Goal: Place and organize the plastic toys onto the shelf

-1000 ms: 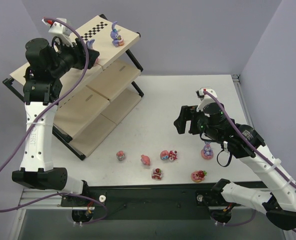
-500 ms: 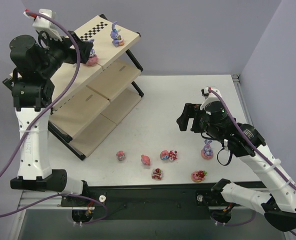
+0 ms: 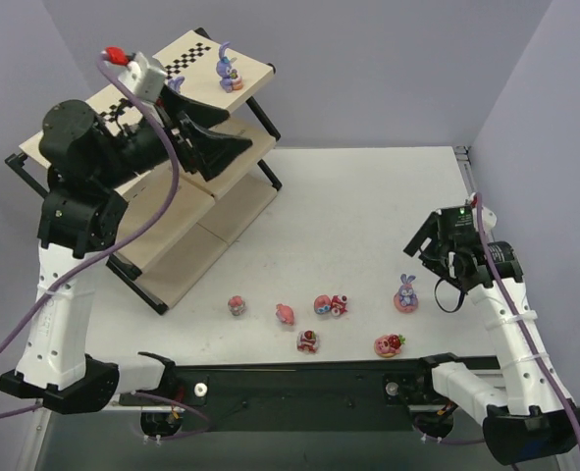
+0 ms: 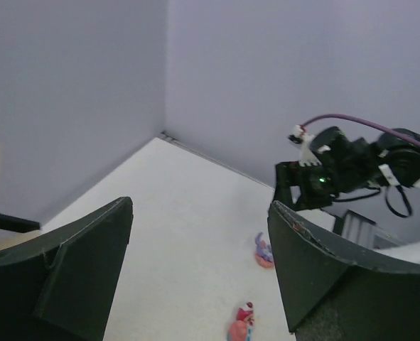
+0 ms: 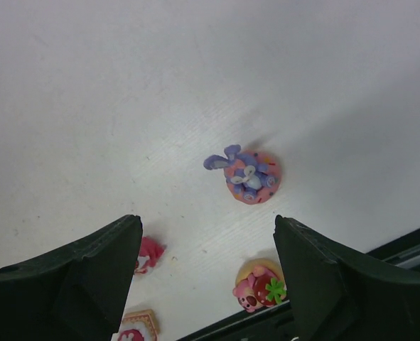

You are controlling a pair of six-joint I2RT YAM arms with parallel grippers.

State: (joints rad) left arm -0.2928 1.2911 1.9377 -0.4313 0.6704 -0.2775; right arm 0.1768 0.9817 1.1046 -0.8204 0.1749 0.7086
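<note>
Shelf (image 3: 253, 71) sits at 10 o'clock on the table (image 3: 368, 196) in the top view. 1 shelf bunny (image 3: 229, 71) stands on the top board, just beside the checker strip (image 3: 186, 61). A 2nd purple ear shows behind the left arm; the rest of it is hidden.

Left claw (image 3: 226, 137) hangs in front of the upper boards, jaws spread and empty. Its camera looks out across the table.

Right claw (image 5: 206, 224) has its jaws apart and empty. It hovers over the table and touches nothing.

Key relation: the donut bunny (image 5: 250, 174) lies just past the right claw's gap, toward 1 o'clock in the wrist view, so it is off the jaw centreline. In the top view it is near the claw, at 7 o'clock. It looks upright on its pink base, long axis vertical, with the ears showing toward 9 o'clock in the wrist view. The footprint is roughly round, so I judge jaw angle matters little. The right arm is clearly nearer; the left is well apart from it.

My read: the right claw should shift toward 1 o'clock, then descend over the ears.

The strawberry figure (image 5: 259, 288) sits at 6 o'clock from the donut bunny, close enough to clip. The pink figure (image 5: 149, 254) is at 8 o'clock. About 4 more small toys trail off beyond it in the top view.
</note>
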